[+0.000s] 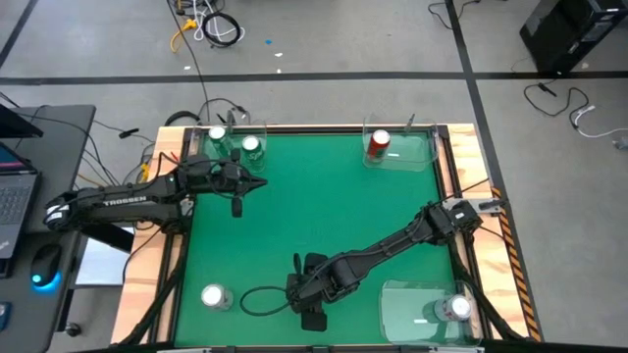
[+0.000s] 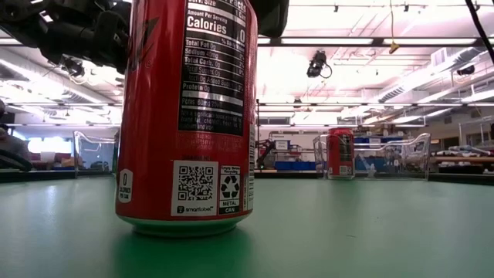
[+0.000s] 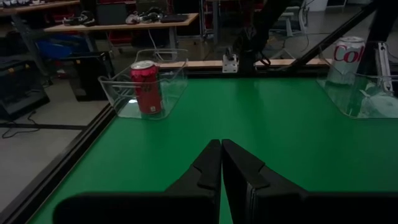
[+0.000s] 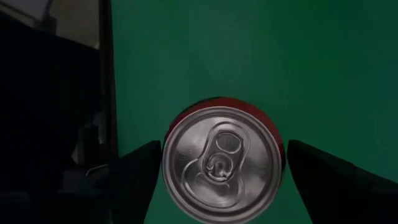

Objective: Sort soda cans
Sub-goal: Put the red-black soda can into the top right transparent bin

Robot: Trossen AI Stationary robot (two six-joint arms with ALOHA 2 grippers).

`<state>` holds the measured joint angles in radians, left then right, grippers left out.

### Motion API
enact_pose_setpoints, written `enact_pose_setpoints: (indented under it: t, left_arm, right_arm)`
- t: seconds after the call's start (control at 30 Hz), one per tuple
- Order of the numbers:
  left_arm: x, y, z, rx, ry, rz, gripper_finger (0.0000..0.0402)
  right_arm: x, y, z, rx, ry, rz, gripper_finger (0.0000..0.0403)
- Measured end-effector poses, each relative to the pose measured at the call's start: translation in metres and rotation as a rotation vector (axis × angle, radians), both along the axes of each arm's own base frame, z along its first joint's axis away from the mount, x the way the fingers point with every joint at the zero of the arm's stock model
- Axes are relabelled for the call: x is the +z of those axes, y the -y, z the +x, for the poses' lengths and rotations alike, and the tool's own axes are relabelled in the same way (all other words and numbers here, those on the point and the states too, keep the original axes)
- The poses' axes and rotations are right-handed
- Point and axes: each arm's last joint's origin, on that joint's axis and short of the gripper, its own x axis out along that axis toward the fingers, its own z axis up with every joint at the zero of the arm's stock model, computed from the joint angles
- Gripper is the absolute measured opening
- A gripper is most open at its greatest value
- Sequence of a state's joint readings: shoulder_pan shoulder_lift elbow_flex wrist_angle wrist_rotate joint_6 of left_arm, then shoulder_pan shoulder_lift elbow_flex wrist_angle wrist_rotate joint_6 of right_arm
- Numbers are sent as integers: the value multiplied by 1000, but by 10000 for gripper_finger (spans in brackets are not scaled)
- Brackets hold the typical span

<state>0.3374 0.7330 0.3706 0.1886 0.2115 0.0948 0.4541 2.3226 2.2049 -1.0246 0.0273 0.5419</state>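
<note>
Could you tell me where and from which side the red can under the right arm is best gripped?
Grip the red can across its round side wall, coming straight down from above. It stands upright on the mat, lid up, and the right end effector already hangs over it, fingers open on either side.

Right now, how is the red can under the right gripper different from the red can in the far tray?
The near red can stands on the bare green table; the far red can stands inside a clear tray. The near one sits between the open fingers of the right gripper; the far one has no gripper by it, and the shut left gripper is elsewhere. Both are upright, red, with silver tops.
</note>
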Motion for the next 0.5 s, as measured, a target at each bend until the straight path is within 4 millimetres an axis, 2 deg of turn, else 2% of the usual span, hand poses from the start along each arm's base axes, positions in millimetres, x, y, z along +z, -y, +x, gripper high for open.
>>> enact_pose_setpoints:
  t: [0.13, 0.4, 0.5]
  left_arm:
    - [0, 0, 0, 0, 0, 0, 21]
    - [0, 0, 0, 1, -1, 2, 21]
    - [0, 0, 0, 2, -1, 2, 21]
  right_arm:
    - [-1, 0, 0, 11, -2, -6, 336]
    - [-18, -1, -1, 29, -19, 19, 328]
    - [-18, 2, 2, 26, -13, 33, 328]
